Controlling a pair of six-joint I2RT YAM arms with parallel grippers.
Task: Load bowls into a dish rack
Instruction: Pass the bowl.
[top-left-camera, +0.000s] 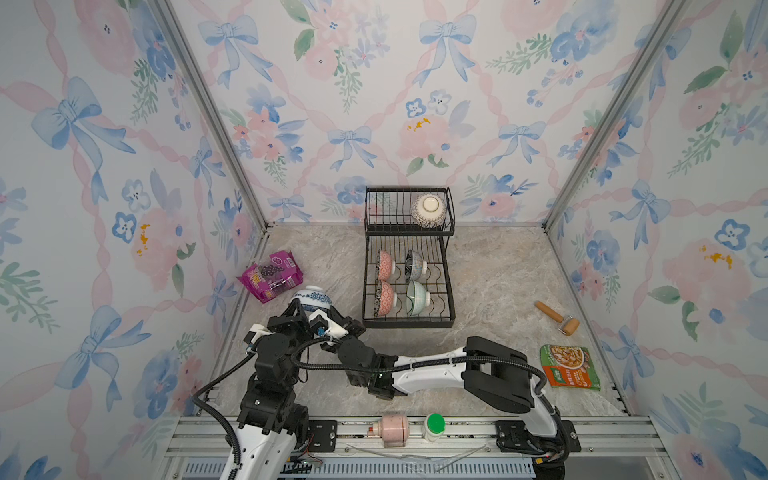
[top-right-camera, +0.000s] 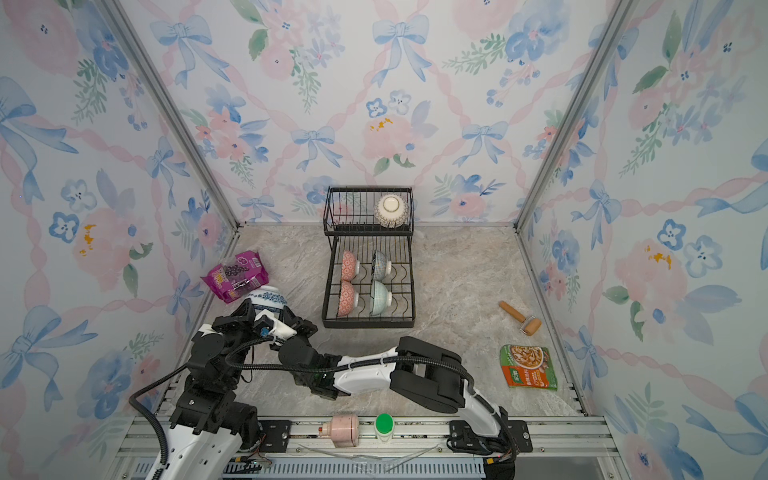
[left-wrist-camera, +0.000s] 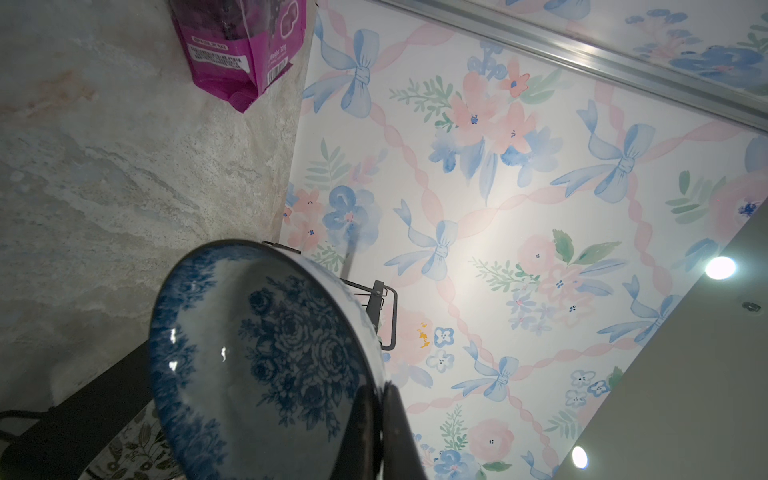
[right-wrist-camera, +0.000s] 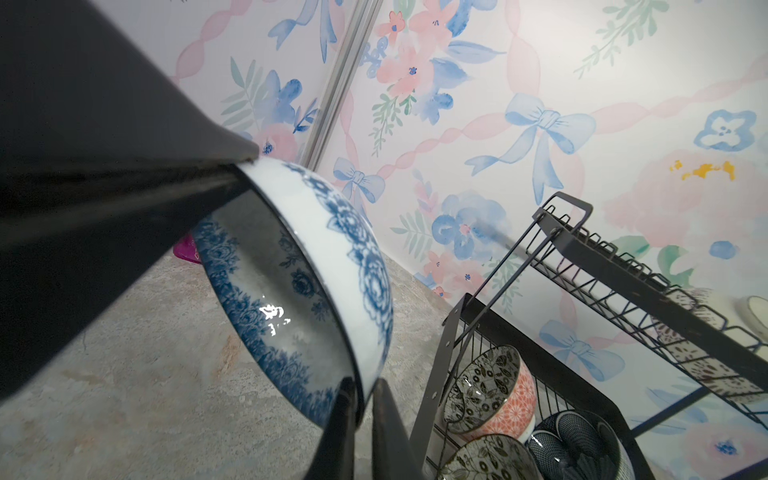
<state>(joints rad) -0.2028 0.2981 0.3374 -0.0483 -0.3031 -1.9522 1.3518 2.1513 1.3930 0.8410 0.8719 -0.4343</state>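
The marbled counter (top-left-camera: 490, 282) filled the lower half of both top views. The black dish rack (top-left-camera: 367, 286) stood at its centre, against the back wall. Its railed upper tier held one white lattice bowl (top-left-camera: 429, 210), foot up. The slotted lower tier held four bowls on edge: two pink-sided ones (top-left-camera: 385, 265) in the left column, and a dark blue one (top-left-camera: 417, 265) above a mint one (top-left-camera: 417, 297) beside them.

Left of the rack and well apart from it, the blue floral bowl (top-left-camera: 311, 300) was off the counter, foot up, just below a purple snack pouch (top-left-camera: 272, 276).

Both arms met under that bowl. I saw the left gripper (top-left-camera: 297, 312) at its lower left rim and the right gripper (top-left-camera: 335, 317) at its lower right rim.

In the left wrist view, the left gripper (left-wrist-camera: 380, 388) was pinched on the rim, one finger inside and one outside. In the right wrist view, the right gripper (right-wrist-camera: 365, 390) straddled the rim the same way, its jaws still closing on it.
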